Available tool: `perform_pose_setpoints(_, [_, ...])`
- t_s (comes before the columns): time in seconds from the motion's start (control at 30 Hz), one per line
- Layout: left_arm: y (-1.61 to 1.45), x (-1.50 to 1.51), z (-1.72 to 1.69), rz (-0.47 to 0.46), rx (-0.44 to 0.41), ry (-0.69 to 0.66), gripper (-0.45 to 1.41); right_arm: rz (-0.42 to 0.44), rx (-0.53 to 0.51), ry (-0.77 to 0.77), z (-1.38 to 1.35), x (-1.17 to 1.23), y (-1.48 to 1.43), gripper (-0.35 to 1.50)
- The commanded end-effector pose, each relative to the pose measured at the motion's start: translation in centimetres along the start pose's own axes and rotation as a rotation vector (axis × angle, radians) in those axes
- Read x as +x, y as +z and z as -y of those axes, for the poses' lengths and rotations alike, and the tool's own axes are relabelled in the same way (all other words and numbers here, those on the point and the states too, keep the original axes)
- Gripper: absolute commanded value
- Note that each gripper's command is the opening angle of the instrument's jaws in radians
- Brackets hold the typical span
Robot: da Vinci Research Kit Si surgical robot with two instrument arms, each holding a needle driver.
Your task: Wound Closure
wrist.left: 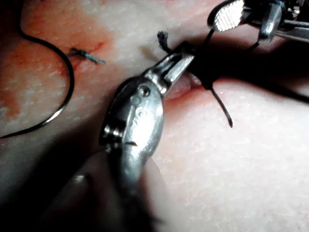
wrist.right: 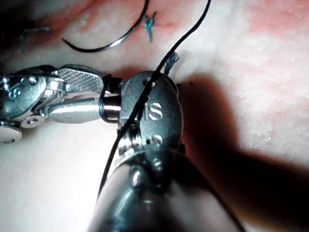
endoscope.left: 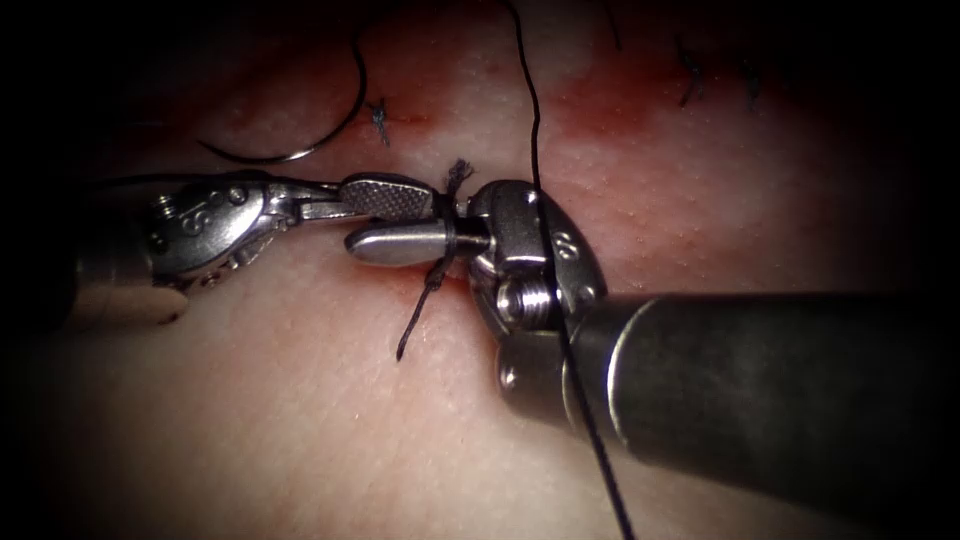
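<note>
The curved needle [endoscope.left: 310, 150] [wrist.left: 71, 82] [wrist.right: 116, 44] lies loose on the tissue [endoscope.left: 300, 420] at the upper left, outside the tissue and held by neither tool. The left tool [endoscope.left: 440, 220] [wrist.left: 188, 52] [wrist.right: 101, 93] comes in from the left, closed on the thread. Its tips sit at a knotted stitch with a frayed end [endoscope.left: 458, 178] [wrist.left: 163, 38] and a short tail [endoscope.left: 412, 325] [wrist.left: 223, 110]. A turn of thread goes round the base of the right tool's jaws. The right tool [wrist.left: 217, 21] is open just beyond the left tool's tips; its jaws reach back to them.
A long thread [endoscope.left: 535, 120] [wrist.right: 188, 34] runs from the top over the right tool's wrist and shaft to the bottom edge. Knotted stitches [endoscope.left: 380, 120] [endoscope.left: 690, 80] stand along the top. Red fluid [endoscope.left: 620, 110] stains the tissue at the upper right.
</note>
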Motion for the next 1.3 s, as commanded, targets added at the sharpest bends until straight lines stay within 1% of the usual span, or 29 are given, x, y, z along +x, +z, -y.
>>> perform_pose_setpoints(0.03, [0.07, -0.09, -0.05, 0.006, 0.019, 0.019, -0.45, -0.011, -0.034, 0.017, -0.05, -0.09, 0.04, 1.01])
perform_pose_setpoints(0.13, [0.12, -0.12, -0.19, 0.013, 0.073, 0.063, -0.45, -0.031, -0.116, 0.059, -0.10, -0.07, 0.00, 1.10])
perform_pose_setpoints(0.2, [0.16, -0.14, -0.29, 0.027, 0.101, 0.098, -0.45, -0.047, -0.162, 0.097, -0.12, -0.04, -0.05, 1.10])
perform_pose_setpoints(0.23, [0.19, -0.14, -0.38, 0.040, 0.126, 0.125, -0.45, -0.057, -0.204, 0.115, -0.14, -0.02, -0.10, 1.08])
perform_pose_setpoints(0.3, [0.22, -0.12, -0.46, 0.052, 0.148, 0.162, -0.45, -0.048, -0.259, 0.113, -0.16, -0.01, -0.15, 1.06])
perform_pose_setpoints(0.37, [0.27, -0.09, -0.57, 0.088, 0.174, 0.211, -0.45, -0.048, -0.340, 0.167, -0.25, -0.05, -0.24, 1.03])
perform_pose_setpoints(0.43, [0.32, -0.11, -0.62, 0.109, 0.183, 0.221, -0.45, -0.041, -0.383, 0.197, -0.30, -0.10, -0.27, 1.03])
perform_pose_setpoints(0.53, [0.40, -0.16, -0.71, 0.145, 0.174, 0.235, -0.45, -0.004, -0.456, 0.231, -0.38, -0.19, -0.31, 1.01])
perform_pose_setpoints(0.57, [0.45, -0.19, -0.74, 0.158, 0.168, 0.239, -0.45, 0.042, -0.511, 0.227, -0.42, -0.24, -0.34, 0.98])
perform_pose_setpoints(0.6, [0.49, -0.21, -0.76, 0.169, 0.166, 0.240, -0.45, 0.063, -0.538, 0.221, -0.44, -0.26, -0.35, 0.98])
perform_pose_setpoints(0.8, [0.63, -0.29, -0.78, 0.199, 0.153, 0.253, -0.45, 0.161, -0.692, 0.205, -0.53, -0.36, -0.36, 0.98])
perform_pose_setpoints(0.9, [0.67, -0.34, -0.78, 0.206, 0.156, 0.258, -0.45, 0.180, -0.738, 0.200, -0.54, -0.38, -0.37, 1.01])
perform_pose_setpoints(1.03, [0.64, -0.44, -0.68, 0.215, 0.151, 0.265, -0.45, 0.207, -0.789, 0.207, -0.58, -0.39, -0.36, 1.18])
perform_pose_setpoints(1.13, [0.62, -0.47, -0.61, 0.218, 0.150, 0.266, -0.45, 0.238, -0.809, 0.205, -0.64, -0.45, -0.35, 1.25])
perform_pose_setpoints(1.3, [0.60, -0.51, -0.50, 0.217, 0.147, 0.267, -0.45, 0.286, -0.838, 0.200, -0.76, -0.53, -0.37, 1.28])
